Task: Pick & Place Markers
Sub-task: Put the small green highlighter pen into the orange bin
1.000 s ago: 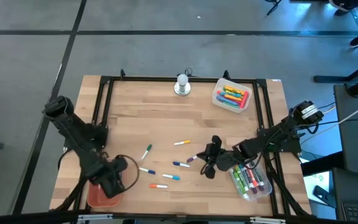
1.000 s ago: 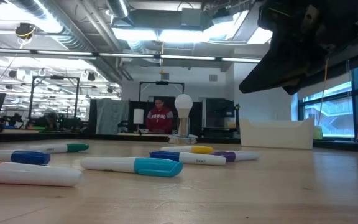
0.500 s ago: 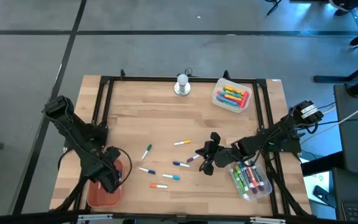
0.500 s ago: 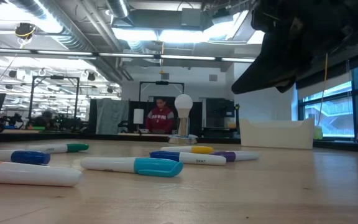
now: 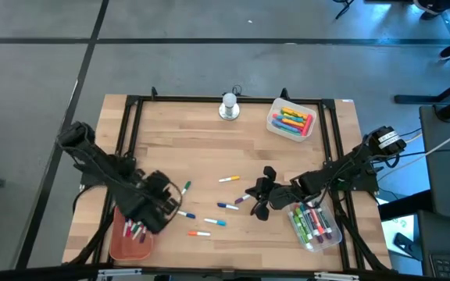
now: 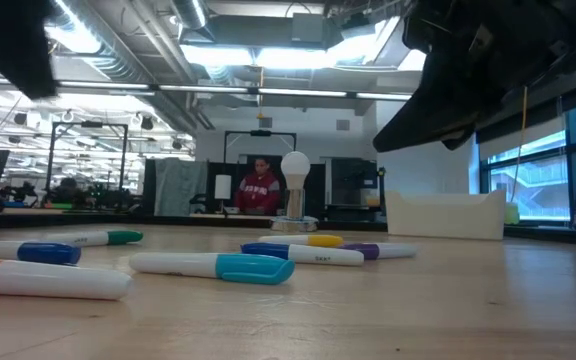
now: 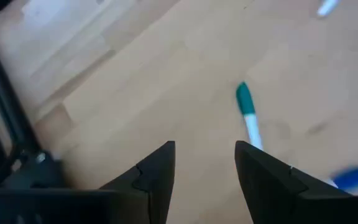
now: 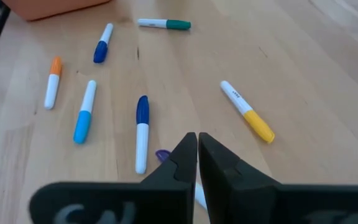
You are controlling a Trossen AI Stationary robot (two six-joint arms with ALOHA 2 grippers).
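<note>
Several markers lie flat and loose on the wooden table (image 5: 209,140): a green-capped one (image 5: 184,190), yellow (image 5: 227,179), purple (image 5: 243,199), blue (image 5: 226,206), light blue (image 5: 215,222) and orange (image 5: 199,232). My left gripper (image 5: 170,205) hovers open just left of the green-capped marker (image 7: 247,112), which lies ahead of the open left gripper (image 7: 204,177). My right gripper (image 5: 260,200) hangs shut above the purple marker (image 8: 162,154), holding nothing; its fingers (image 8: 196,155) are closed together. In the low view it is the dark mass (image 6: 468,70) at the upper right.
A red bin (image 5: 131,240) at the near left holds some markers. A clear bin (image 5: 315,226) at the near right and a tray (image 5: 291,121) at the far right hold more. A silver-white knob object (image 5: 229,107) stands at the far edge. A black frame (image 5: 131,125) rims the table.
My left gripper has swung from above the red bin toward the far edge and a little toward the table's right, turning as it went, and now sits beside the green-capped marker. The bin's markers now show.
</note>
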